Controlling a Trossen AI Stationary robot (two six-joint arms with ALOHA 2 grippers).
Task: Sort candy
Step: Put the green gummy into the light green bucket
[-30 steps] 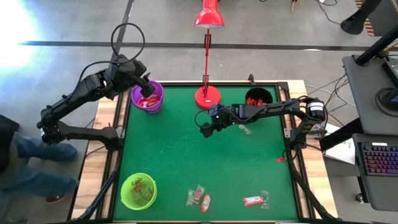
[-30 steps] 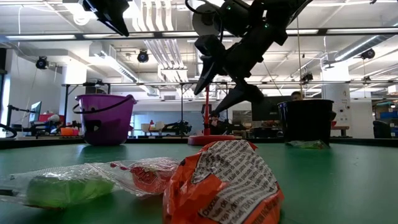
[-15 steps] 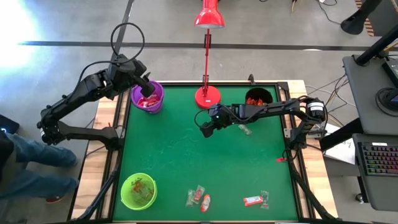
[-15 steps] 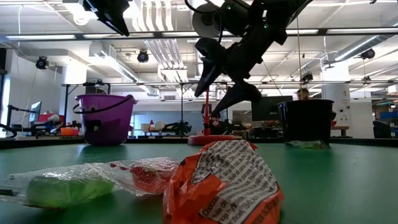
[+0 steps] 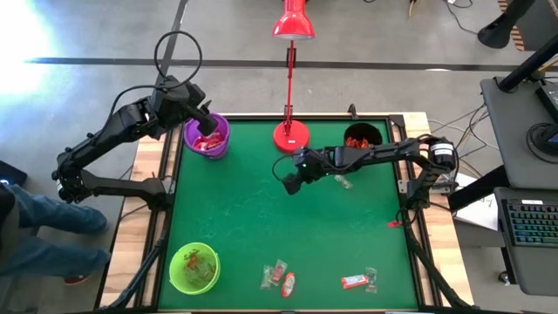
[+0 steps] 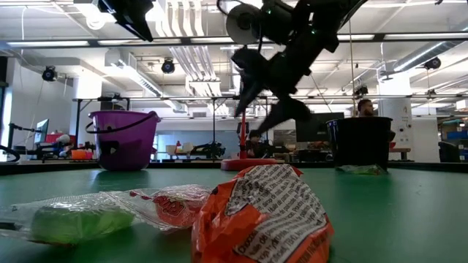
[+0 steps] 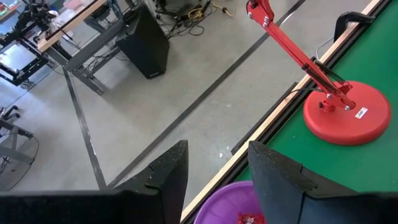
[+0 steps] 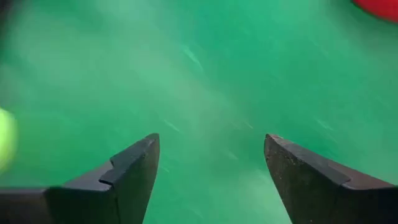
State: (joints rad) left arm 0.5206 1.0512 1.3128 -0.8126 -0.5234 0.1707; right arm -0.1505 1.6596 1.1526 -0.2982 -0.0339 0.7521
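Several wrapped candy pieces (image 5: 277, 276) (image 5: 358, 281) lie on the green table near its front edge; in the low view they fill the foreground (image 6: 262, 216). One clear-wrapped piece (image 5: 343, 181) lies beside my right arm. My right gripper (image 5: 288, 182) (image 8: 211, 165) hangs open over bare table at the middle, holding nothing. My left gripper (image 5: 209, 128) (image 7: 214, 177) stands open above the purple bucket (image 5: 207, 138), which holds red candy, with nothing between its fingers.
A red lamp base (image 5: 290, 136) stands at the far middle, its stem rising past the table edge. A black cup (image 5: 362, 137) with red candy stands at the far right. A green bucket (image 5: 193, 267) with candy sits at the near left. Green table lies bare around the right gripper.
My right gripper has rolled a little at the wrist while staying in place above the table, still open. Nothing else has moved.
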